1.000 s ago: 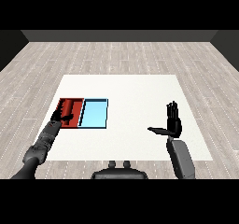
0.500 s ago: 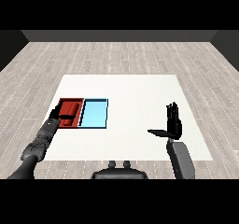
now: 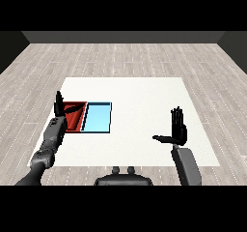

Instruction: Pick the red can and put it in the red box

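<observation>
Nearest the viewer, the black right hand point(image 3: 177, 129) on its grey forearm stood at about three o'clock on the white rectangular table point(image 3: 140, 95), fingers straight and upright, thumb stretched out sideways toward the table's middle, holding nothing. At about nine o'clock the black left hand point(image 3: 61, 107) reached over the far left part of the shallow red tray point(image 3: 76, 122), fingers straight and pointing up, thumb spread toward the tray; it too had hold of nothing that could be seen.

The red tray lay at about nine o'clock, touching the shallow light blue tray point(image 3: 98, 118) just on its right. Beyond them the table top ran bare to its far edge, with grey plank flooring point(image 3: 125, 57) behind.

A red can showed lying inside the red tray. Judged from the task alone, a can would probably be light, stiff-walled and smooth, likely to roll if tipped and to slip if pinched at the rim; the sensible hold would be a curl round the middle of its side, kept upright.
</observation>
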`<act>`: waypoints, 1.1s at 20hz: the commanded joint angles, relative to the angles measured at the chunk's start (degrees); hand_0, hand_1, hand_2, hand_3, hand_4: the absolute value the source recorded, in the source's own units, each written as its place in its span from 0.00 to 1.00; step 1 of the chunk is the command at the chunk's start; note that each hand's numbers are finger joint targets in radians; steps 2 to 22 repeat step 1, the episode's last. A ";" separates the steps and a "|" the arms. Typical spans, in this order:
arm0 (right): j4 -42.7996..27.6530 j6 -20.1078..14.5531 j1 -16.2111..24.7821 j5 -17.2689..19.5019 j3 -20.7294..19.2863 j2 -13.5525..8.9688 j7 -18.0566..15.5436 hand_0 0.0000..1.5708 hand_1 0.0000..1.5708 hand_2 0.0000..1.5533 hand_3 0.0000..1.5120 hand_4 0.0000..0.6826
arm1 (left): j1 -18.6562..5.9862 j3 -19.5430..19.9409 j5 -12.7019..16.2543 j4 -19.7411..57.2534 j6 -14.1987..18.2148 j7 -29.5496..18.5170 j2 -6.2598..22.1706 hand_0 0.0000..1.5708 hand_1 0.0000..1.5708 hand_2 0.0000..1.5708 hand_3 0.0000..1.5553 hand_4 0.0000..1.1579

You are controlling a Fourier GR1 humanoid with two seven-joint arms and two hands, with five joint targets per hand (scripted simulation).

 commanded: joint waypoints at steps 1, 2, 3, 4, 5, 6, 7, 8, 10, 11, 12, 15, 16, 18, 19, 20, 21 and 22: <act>-0.80 -0.13 0.12 1.31 1.70 0.62 0.06 0.00 0.00 0.00 0.00 0.00 | 4.22 1.68 3.98 -9.72 -4.73 -11.22 -5.08 0.00 0.00 0.00 0.00 0.00; -0.80 -0.13 0.12 1.31 1.70 0.62 0.06 0.00 0.00 0.00 0.00 0.00 | 4.22 1.68 3.98 -9.72 -4.73 -11.22 -5.08 0.00 0.00 0.00 0.00 0.00; -0.80 -0.13 0.12 1.31 1.70 0.62 0.06 0.00 0.00 0.00 0.00 0.00 | 4.22 1.68 3.98 -9.72 -4.73 -11.22 -5.08 0.00 0.00 0.00 0.00 0.00; -0.80 -0.13 0.12 1.31 1.70 0.62 0.06 0.00 0.00 0.00 0.00 0.00 | 4.22 1.68 3.98 -9.72 -4.73 -11.22 -5.08 0.00 0.00 0.00 0.00 0.00; -0.80 -0.13 0.12 1.31 1.70 0.62 0.06 0.00 0.00 0.00 0.00 0.00 | 4.22 1.68 3.98 -9.72 -4.73 -11.22 -5.08 0.00 0.00 0.00 0.00 0.00; -0.80 -0.13 0.12 1.31 1.70 0.62 0.06 0.00 0.00 0.00 0.00 0.00 | 4.22 1.68 3.98 -9.72 -4.73 -11.22 -5.08 0.00 0.00 0.00 0.00 0.00; -0.80 -0.13 0.12 1.31 1.70 0.62 0.06 0.00 0.00 0.00 0.00 0.00 | 4.22 1.68 3.98 -9.72 -4.73 -11.22 -5.08 0.00 0.00 0.00 0.00 0.00; -0.80 -0.13 0.12 1.31 1.70 0.62 0.06 0.00 0.00 0.00 0.00 0.00 | 4.22 1.68 3.98 -9.72 -4.73 -11.22 -5.08 0.00 0.00 0.00 0.00 0.00; -0.80 -0.13 0.12 1.31 1.70 0.62 0.06 0.00 0.00 0.00 0.00 0.00 | 4.22 1.68 3.98 -9.72 -4.73 -11.22 -5.08 0.00 0.00 0.00 0.00 0.00; -0.80 -0.13 0.12 1.31 1.70 0.62 0.06 0.00 0.00 0.00 0.00 0.00 | 4.22 1.68 3.98 -9.72 -4.73 -11.22 -5.08 0.00 0.00 0.00 0.00 0.00; -0.80 -0.13 0.12 1.31 1.70 0.62 0.06 0.00 0.00 0.00 0.00 0.00 | 4.22 1.68 3.98 -9.72 -4.73 -11.22 -5.08 0.00 0.00 0.00 0.00 0.00; -0.80 -0.13 0.12 1.31 1.70 0.62 0.06 0.00 0.00 0.00 0.00 0.00 | 4.22 1.68 3.98 -9.72 -4.73 -11.22 -5.08 0.00 0.00 0.00 0.00 0.00; -0.80 -0.13 0.12 1.31 1.70 0.62 0.06 0.00 0.00 0.00 0.00 0.00 | 4.22 1.68 3.98 -9.72 -4.73 -11.22 -5.08 0.00 0.00 0.00 0.00 0.00; -0.80 -0.13 0.12 1.31 1.70 0.62 0.06 0.00 0.00 0.00 0.00 0.00 | 4.22 1.68 3.98 -9.72 -4.73 -11.22 -5.08 0.00 0.00 0.00 0.00 0.00; -0.80 -0.13 0.12 1.31 1.70 0.62 0.06 0.00 0.00 0.00 0.00 0.00 | 4.22 1.68 3.98 -9.72 -4.73 -11.22 -5.08 0.00 0.00 0.00 0.00 0.00; -0.80 -0.13 0.12 1.31 1.70 0.62 0.06 0.00 0.00 0.00 0.00 0.00 | 4.22 1.68 3.98 -9.72 -4.73 -11.22 -5.08 0.00 0.00 0.00 0.00 0.00; -0.80 -0.13 0.12 1.31 1.70 0.62 0.06 0.00 0.00 0.00 0.00 0.00 | 4.22 1.68 3.98 -9.72 -4.73 -11.22 -5.08 0.00 0.00 0.00 0.00 0.00; -0.80 -0.13 0.12 1.31 1.70 0.62 0.06 0.00 0.00 0.00 0.00 0.00 | 4.22 1.68 3.98 -9.72 -4.73 -11.22 -5.08 0.00 0.00 0.00 0.00 0.00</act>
